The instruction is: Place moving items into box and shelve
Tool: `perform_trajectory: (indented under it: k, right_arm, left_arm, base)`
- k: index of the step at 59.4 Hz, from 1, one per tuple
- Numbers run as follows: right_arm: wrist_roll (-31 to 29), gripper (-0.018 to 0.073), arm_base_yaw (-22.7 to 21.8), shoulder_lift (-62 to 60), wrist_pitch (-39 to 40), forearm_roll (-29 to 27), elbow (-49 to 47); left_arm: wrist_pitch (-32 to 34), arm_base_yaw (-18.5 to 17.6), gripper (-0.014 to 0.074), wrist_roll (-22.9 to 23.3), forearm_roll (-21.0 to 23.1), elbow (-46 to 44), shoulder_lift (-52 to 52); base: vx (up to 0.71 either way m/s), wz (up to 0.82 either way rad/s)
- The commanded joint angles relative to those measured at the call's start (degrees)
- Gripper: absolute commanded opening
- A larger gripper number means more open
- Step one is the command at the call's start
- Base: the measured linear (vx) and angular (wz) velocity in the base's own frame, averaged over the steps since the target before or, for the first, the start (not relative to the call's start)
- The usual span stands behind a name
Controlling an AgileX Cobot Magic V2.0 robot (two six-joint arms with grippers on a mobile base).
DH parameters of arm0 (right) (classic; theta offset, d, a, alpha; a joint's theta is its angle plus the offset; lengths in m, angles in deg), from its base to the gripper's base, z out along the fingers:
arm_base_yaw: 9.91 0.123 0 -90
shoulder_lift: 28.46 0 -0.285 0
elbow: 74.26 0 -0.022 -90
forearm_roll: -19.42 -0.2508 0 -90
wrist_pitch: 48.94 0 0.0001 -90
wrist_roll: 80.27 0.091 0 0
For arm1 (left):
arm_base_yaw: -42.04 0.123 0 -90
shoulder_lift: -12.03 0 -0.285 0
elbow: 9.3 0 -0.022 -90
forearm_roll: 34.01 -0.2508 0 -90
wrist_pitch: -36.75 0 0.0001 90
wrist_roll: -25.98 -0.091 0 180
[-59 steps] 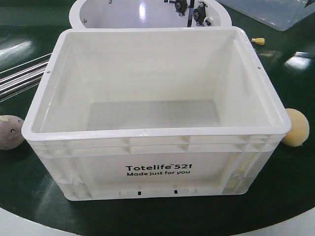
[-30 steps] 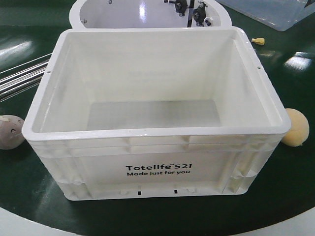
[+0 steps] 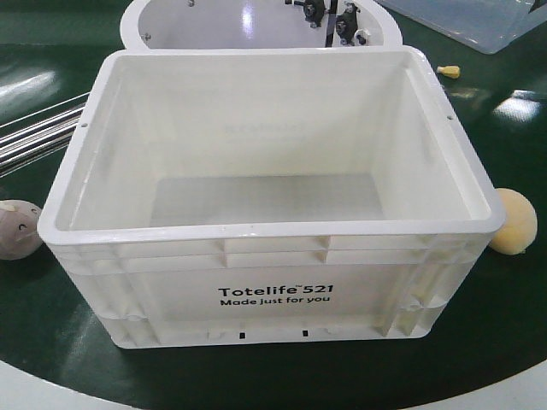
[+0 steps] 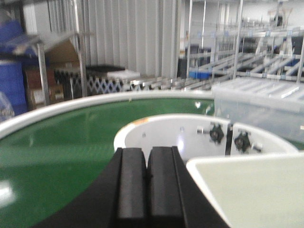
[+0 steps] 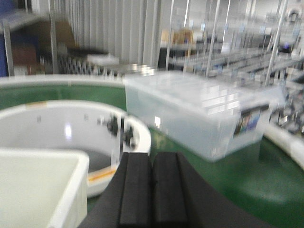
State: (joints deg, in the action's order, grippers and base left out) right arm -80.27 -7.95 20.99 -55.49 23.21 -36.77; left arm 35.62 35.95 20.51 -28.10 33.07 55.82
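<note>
The glossy green worktop curves round with a white outer edge. The white box stands on it, open side up. A speckled pinkish-beige lump lies just beside the box's left wall, and a yellowish-tan lump lies by its right corner. Behind the box are a white ring wall, a clear tub and a small yellow piece. Metal rods lie at the left.

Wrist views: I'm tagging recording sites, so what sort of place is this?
Probably a warehouse or logistics hall: metal rack shelving in the background, what looks like a green curved conveyor belt, and a white crate and clear tub standing on it.
</note>
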Motion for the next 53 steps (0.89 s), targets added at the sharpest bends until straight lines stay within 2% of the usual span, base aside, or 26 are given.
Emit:
perform_trajectory:
  k: [1,12,20,27,35,40,43,53]
  right_arm:
    - [0.00,-0.0001,0.09,2.60,2.28,0.49,-1.64]
    - [0.00,0.0022,0.09,7.32,-0.58,0.39,-1.64]
    - [0.00,0.0106,0.09,9.45,-2.49,0.39,-1.64]
    - [-0.61,0.0271,0.09,10.28,-2.43,0.45,-1.64]
    - [-0.61,0.0496,0.09,10.57,-1.28,0.60,-1.64]
    - [0.00,0.0584,0.09,10.57,-0.73,-0.09,-1.64]
    - [0.92,0.0604,0.09,10.57,-0.85,-0.50,-1.64]
    - [2.36,0.0569,-2.14,11.27,-9.54,-1.47,-6.25]
  left_arm:
    - [3.16,-0.27,-0.0001,0.27,0.42,-1.77,2.86]
    - [-1.06,-0.27,0.0068,0.27,0.42,-1.77,6.76]
    - [-2.80,-0.27,0.0213,0.27,0.42,-1.77,8.81]
    - [-2.43,-0.27,0.0366,0.27,0.42,-1.77,9.85]
    - [-1.75,-0.27,0.0453,0.54,0.54,-1.77,9.90]
    - [-1.75,-0.27,0.0454,2.77,0.53,-1.77,9.90]
    - [-1.99,-0.27,0.0450,5.47,0.53,-1.77,9.90]
    - [-6.14,0.08,0.0450,14.36,0.46,-3.09,9.98]
  base:
    - [0.00,0.00]
    - [0.00,0.00]
    - [0.00,0.00]
    - [0.00,0.00]
    - [0.00,0.00]
    - [0.00,0.00]
    - [0.00,0.00]
    - [0.00,0.00]
